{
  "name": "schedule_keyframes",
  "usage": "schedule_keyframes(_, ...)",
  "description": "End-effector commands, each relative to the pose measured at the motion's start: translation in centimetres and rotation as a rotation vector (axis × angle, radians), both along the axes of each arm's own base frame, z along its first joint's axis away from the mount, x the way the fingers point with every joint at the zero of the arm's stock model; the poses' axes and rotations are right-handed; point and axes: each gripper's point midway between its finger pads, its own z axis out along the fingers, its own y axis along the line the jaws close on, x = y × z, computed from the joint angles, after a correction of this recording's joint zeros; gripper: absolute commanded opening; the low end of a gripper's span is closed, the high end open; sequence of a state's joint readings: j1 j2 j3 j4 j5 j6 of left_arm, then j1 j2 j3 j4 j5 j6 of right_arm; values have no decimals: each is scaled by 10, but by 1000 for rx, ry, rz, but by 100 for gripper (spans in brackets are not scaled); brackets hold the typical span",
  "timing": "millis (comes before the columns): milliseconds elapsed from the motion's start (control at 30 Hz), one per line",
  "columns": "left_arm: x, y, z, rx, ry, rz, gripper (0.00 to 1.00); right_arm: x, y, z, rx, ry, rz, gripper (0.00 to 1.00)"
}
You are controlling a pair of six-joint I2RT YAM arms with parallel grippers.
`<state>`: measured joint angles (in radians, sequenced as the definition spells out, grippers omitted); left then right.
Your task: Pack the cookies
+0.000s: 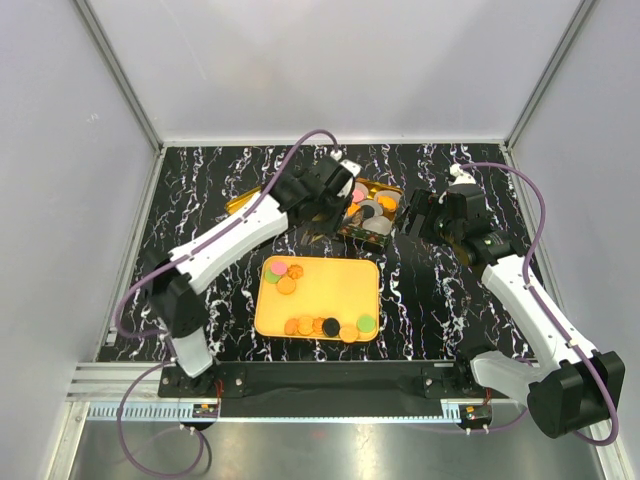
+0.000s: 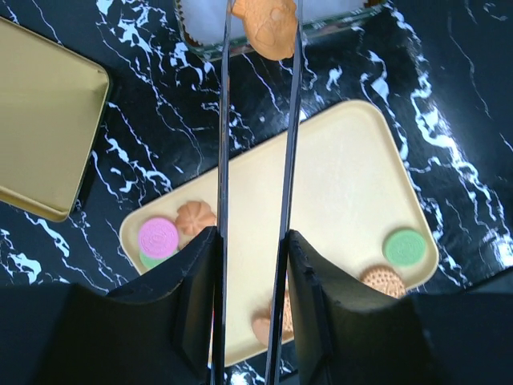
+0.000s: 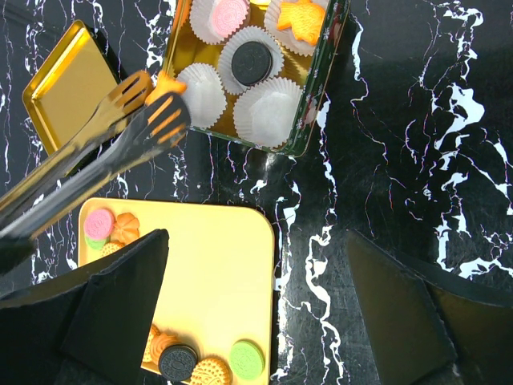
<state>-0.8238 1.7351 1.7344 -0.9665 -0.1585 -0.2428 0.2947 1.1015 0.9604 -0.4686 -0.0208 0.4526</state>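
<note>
My left gripper is shut on a pair of metal tongs. The tong tips pinch an orange cookie over the near edge of the open tin. In the tin's paper cups lie a pink cookie, a black one and an orange one; other cups are empty. More cookies lie on the yellow tray: a pink, green and orange group at its far left corner and a row along its near edge. My right gripper is open and empty, right of the tin.
The tin's gold lid lies left of the tin, under my left arm. The marbled black table is bare to the right of the tray. Grey walls close the table in on three sides.
</note>
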Motion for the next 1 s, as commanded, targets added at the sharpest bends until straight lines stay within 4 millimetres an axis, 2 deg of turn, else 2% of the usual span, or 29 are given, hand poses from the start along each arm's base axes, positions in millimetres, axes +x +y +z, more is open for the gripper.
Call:
schedule_keyframes(0, 33, -14, 23, -59, -95, 12, 40, 2, 4, 16, 17, -52, 17, 100)
schedule_keyframes(133, 51, -18, 15, -46, -96, 31, 40, 1, 5, 15, 19, -50, 23, 100)
schedule_keyframes(300, 61, -18, -3, -17, -71, 39, 40, 0, 4, 14, 17, -47, 20, 100)
schedule_keyframes(967, 63, -1, -35, 37, -36, 65, 42, -1, 4, 12, 19, -46, 22, 100)
